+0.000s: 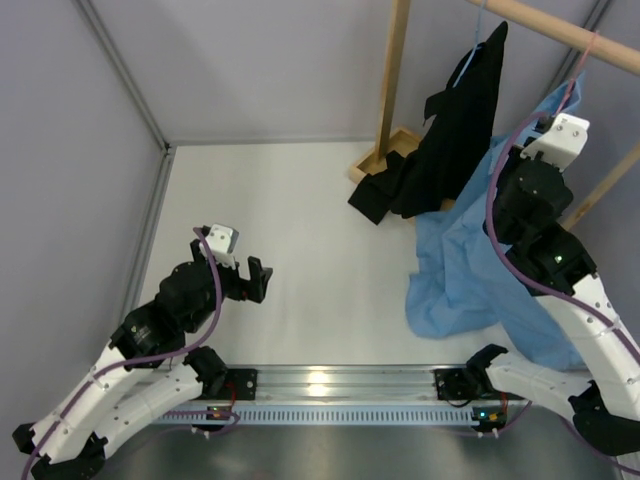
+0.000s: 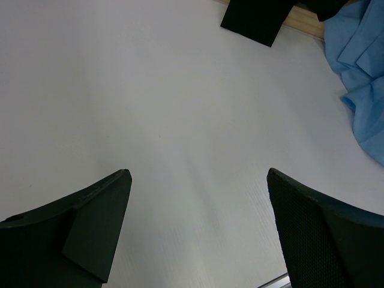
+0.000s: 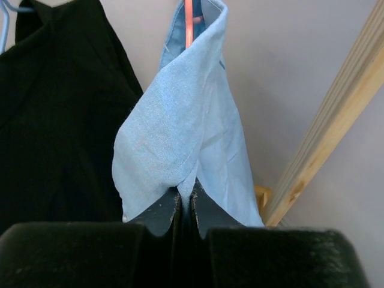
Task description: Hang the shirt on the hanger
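The main risk we see is that the shirt (image 3: pixel 174 138) slides off when the right pincer (image 3: pixel 185 201) lets go. This pincer is pressed together on a fold of the cloth just under the collar. We cannot tell whether the shoulders really sit on the hanger (image 3: pixel 189 21) or whether the cloth only leans against its wire. If only one side is over it, the weight of the long part below the pincer can pull everything down to the counter (image 2: pixel 150 90). A second risk is that a pull downward or sideways lifts the hook from the rail (image 1: pixel 560 25), because the wire looks thin and light. Also, the black garment (image 1: pixel 450 140) hangs close to the left of the right pincer, so a wide move can catch it. The left pincer (image 2: pixel 198 174) is spread wide and empty, well above the counter and well apart from the shirt, so it gives no support now.

The shirt is light blue, thin and wrinkled. Its collar stands directly above the right pincer, folded around the pink wire, which comes out at the top. From there the cloth falls below the pincer, and its lower part lies crumpled on the counter beside the arm.
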`<action>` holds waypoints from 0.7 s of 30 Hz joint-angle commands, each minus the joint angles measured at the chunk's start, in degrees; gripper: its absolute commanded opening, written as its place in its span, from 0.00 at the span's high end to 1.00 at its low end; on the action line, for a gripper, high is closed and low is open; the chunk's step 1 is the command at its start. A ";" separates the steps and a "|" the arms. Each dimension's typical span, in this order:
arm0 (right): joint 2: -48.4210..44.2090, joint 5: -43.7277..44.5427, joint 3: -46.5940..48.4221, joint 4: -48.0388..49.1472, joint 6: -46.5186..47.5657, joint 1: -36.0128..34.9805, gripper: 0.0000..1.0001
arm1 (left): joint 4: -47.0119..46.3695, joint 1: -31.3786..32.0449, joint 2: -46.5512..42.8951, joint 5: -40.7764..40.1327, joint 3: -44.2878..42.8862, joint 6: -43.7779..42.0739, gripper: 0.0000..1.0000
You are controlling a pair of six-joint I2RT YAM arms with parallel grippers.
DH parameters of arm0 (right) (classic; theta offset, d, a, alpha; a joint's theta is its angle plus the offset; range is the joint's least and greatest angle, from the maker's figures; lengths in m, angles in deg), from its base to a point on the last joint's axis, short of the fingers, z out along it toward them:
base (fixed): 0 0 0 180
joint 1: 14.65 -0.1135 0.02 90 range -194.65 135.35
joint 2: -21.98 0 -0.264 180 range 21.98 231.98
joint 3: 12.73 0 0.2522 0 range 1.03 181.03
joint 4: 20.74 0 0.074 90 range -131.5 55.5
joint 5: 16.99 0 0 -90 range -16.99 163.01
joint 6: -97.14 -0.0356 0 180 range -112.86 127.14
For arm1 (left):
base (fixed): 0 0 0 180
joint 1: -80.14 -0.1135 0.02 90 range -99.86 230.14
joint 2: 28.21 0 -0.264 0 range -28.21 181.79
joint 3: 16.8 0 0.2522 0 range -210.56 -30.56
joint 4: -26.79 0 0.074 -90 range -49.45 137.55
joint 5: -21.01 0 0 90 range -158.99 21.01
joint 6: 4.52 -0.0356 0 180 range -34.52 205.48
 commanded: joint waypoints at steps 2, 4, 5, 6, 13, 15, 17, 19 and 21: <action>-0.71 -0.64 -0.73 18.65 11.60 1.28 1.00 | -2.80 -0.02 -0.10 0.44 0.12 -0.16 0.02; -0.62 -1.51 -0.39 20.50 13.45 3.04 1.00 | -2.80 -0.02 -0.10 0.44 0.12 -0.07 0.02; -0.53 -2.39 0.48 20.42 13.54 4.78 1.00 | -2.80 -0.02 -0.10 0.44 0.12 -0.07 0.02; -0.36 -3.18 0.84 20.33 13.63 5.50 1.00 | -2.80 -0.02 -0.19 0.44 0.03 -0.07 0.02; 1.40 -8.45 2.08 20.24 13.98 12.35 1.00 | -2.89 -0.55 -0.71 0.79 0.03 -0.07 0.02; 1.93 -9.16 2.08 20.24 13.98 14.02 1.00 | -2.98 -0.55 -0.89 1.05 0.12 -0.07 0.02; 2.54 -9.78 2.25 20.33 14.25 14.90 1.00 | -3.24 -0.63 -0.72 1.32 0.12 -0.33 0.02; 2.90 -9.78 2.34 20.51 14.25 15.35 1.00 | -3.33 -0.81 -0.45 1.75 0.03 -0.42 0.02; 3.42 -9.95 2.08 20.42 13.37 15.79 1.00 | -3.33 -1.42 -0.45 2.28 0.12 -0.42 0.02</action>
